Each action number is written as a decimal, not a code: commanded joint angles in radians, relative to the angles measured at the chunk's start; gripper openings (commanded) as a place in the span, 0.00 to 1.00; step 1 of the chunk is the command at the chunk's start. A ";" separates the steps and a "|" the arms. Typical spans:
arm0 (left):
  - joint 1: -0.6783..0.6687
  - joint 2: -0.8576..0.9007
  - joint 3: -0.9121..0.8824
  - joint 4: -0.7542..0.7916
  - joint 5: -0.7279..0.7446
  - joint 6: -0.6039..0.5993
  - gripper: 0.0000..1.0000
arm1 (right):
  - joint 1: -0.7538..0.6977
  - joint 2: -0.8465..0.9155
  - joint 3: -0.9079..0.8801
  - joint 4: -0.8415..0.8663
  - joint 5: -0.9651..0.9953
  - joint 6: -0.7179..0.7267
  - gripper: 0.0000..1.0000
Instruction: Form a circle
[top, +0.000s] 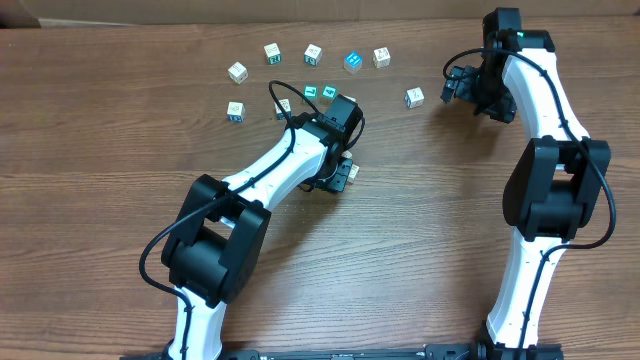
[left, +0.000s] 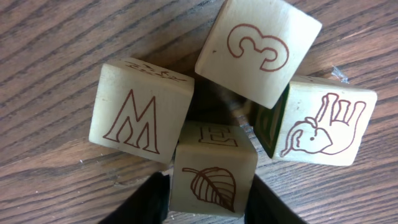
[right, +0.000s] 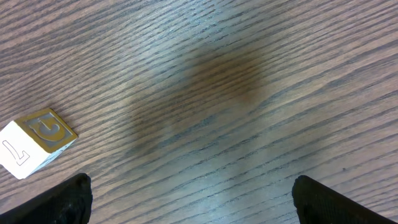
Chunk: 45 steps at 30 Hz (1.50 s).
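The wooden desk (top: 120, 180) fills the whole scene, its grain running side to side. The left arm (top: 270, 170) stretches from the near edge up to the middle of the desk. The right arm (top: 545, 130) stands along the right side and bends in toward the far edge.

The right tool (right: 193, 196) hangs over bare wood with its fingers spread wide and nothing between them. A lone cube with a G-like mark (right: 37, 142) lies off to its side, well apart from it.

The left tool (left: 208, 186) is closed partway, its two dark fingers pressed against opposite sides of the leaf cube (left: 214, 180).

That cube is one of a tight ring of four wooden cubes (left: 214, 134) under the left wrist, near the desk's middle. The others are the M cube (left: 142, 111), the 3 cube (left: 258, 50) and the elephant cube (left: 323, 121). They crowd around a small dark gap, and the 3 cube looks to ride up on its neighbours.

Beyond them, more small cubes are scattered in a loose arc toward the far edge. Among these are a bright-blue cube (top: 352, 61) and two teal-faced cubes (top: 310, 92) set side by side.
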<state>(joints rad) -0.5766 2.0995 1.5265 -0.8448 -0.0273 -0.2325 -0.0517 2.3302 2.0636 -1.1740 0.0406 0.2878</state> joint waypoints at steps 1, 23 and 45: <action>-0.007 0.006 -0.011 0.000 -0.009 0.008 0.28 | 0.000 -0.024 0.022 0.002 0.002 0.004 1.00; -0.008 0.006 -0.011 -0.023 -0.009 0.151 0.27 | 0.000 -0.024 0.022 0.002 0.002 0.004 1.00; -0.005 0.003 0.049 -0.093 -0.043 0.148 0.48 | 0.000 -0.024 0.022 0.002 0.002 0.004 1.00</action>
<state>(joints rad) -0.5766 2.0995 1.5288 -0.9134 -0.0456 -0.0940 -0.0517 2.3302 2.0636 -1.1740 0.0406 0.2874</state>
